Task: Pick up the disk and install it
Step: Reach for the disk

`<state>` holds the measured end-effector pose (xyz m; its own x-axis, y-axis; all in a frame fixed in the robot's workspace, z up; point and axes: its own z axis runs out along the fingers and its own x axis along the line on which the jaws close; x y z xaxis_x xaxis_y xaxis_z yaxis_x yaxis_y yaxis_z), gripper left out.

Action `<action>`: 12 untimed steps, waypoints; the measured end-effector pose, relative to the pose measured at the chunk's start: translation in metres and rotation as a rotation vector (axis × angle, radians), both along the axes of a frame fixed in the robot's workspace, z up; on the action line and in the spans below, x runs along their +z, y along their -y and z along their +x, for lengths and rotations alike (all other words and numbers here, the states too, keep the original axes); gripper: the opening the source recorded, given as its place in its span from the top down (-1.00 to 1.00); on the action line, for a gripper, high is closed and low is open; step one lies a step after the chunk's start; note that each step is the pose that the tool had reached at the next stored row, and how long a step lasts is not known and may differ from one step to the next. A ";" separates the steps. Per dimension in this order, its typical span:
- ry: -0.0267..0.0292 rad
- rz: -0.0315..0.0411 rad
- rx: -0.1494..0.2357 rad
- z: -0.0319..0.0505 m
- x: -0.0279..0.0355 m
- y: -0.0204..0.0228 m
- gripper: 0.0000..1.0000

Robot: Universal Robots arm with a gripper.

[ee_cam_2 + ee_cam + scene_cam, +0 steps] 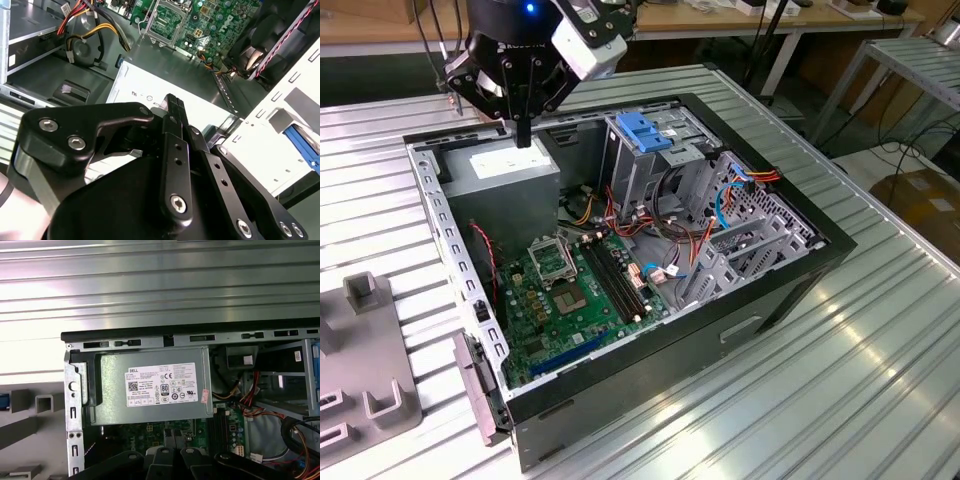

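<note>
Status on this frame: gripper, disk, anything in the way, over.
Gripper shut, holding nothing, over power supply. Disk not in its grasp. Cables crowd drive cage.

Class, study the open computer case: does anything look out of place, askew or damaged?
Nothing looks damaged or spilled. The computer case lies on its side with its cover off, and loose cables tangle beside the drive cage. The gripper hangs shut above the grey power supply box, holding nothing.
</note>
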<state>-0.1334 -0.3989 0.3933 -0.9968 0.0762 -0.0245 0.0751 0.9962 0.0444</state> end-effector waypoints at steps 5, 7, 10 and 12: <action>0.0000 0.0000 0.000 -0.0025 0.0000 0.0000 0.80; 0.0000 0.0000 0.000 -0.0033 0.0000 0.0000 0.80; 0.0000 0.0000 0.000 -0.0045 0.0000 0.0000 0.80; 0.0000 0.0000 0.000 -0.0054 0.0000 0.0000 0.80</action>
<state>-0.1389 -0.3989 0.3933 -0.9968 0.0762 -0.0245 0.0751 0.9962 0.0444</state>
